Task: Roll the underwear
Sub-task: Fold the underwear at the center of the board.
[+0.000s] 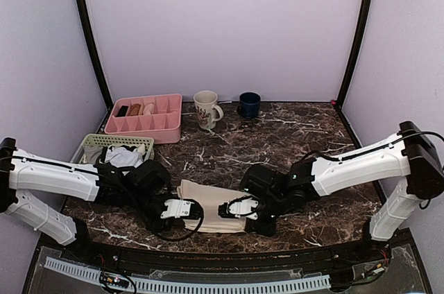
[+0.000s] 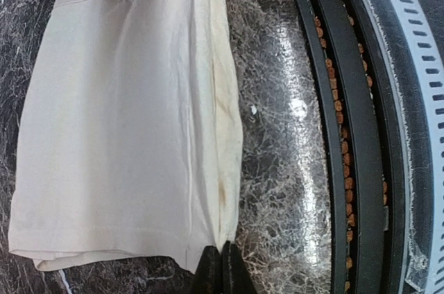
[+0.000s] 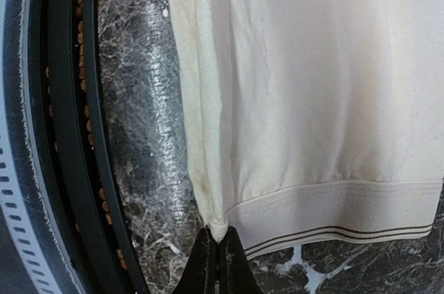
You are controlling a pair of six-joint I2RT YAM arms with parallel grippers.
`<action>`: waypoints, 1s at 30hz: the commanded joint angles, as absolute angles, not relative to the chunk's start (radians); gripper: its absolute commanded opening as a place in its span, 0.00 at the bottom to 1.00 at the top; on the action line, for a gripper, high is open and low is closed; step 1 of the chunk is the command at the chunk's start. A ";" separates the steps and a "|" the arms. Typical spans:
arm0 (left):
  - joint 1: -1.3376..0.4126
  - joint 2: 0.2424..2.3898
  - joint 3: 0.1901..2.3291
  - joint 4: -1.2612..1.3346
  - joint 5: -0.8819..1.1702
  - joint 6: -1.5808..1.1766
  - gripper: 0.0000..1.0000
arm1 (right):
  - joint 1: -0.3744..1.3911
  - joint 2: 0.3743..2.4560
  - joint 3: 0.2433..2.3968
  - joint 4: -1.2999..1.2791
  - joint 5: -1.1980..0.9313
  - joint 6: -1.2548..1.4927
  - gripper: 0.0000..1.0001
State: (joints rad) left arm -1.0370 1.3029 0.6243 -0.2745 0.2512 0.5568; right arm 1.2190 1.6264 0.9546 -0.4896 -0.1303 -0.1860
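The cream-beige underwear [image 1: 208, 200] lies flat on the dark marble table, near the front edge. In the left wrist view it [image 2: 132, 120] fills the upper left, its near edge folded into a thin strip. My left gripper [image 2: 223, 256] is shut on that folded edge at its leg-end corner. In the right wrist view the underwear [image 3: 319, 79] shows its striped waistband low in the frame. My right gripper [image 3: 218, 235] is shut on the folded edge at the waistband corner. In the top view the left gripper [image 1: 182, 209] and right gripper [image 1: 232, 209] hold the garment's near corners.
A pink divider tray [image 1: 146, 115] holds rolled items at the back left. A green basket [image 1: 114, 147] with grey and white cloths stands behind my left arm. A patterned mug [image 1: 206, 109] and a dark blue cup [image 1: 249, 105] stand at the back. A black rail [image 2: 347, 127] borders the table's front.
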 commanded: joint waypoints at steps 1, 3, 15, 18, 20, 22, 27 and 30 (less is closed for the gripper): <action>-1.006 1.249 0.679 -0.418 0.315 0.541 0.00 | 1.209 1.600 1.009 -0.584 -0.210 -0.163 0.00; -0.957 1.247 0.696 -0.426 0.350 0.533 0.00 | 1.164 1.601 1.028 -0.599 -0.239 -0.163 0.00; -0.854 1.347 0.768 -0.288 0.236 0.498 0.00 | 1.033 1.697 1.205 -0.681 -0.216 -0.180 0.00; -0.837 1.388 0.787 -0.263 0.205 0.505 0.00 | 1.005 1.730 1.247 -0.695 -0.221 -0.183 0.00; -0.823 1.409 0.802 -0.241 0.208 0.505 0.00 | 0.991 1.753 1.263 -0.701 -0.214 -0.182 0.00; -0.815 1.438 0.819 -0.235 0.202 0.512 0.00 | 0.979 1.774 1.276 -0.706 -0.201 -0.180 0.00; -0.798 1.521 0.870 -0.242 0.187 0.529 0.00 | 0.961 1.825 1.296 -0.709 -0.185 -0.176 0.00; -0.788 1.539 0.889 -0.243 0.190 0.542 0.00 | 0.958 1.857 1.296 -0.706 -0.160 -0.172 0.00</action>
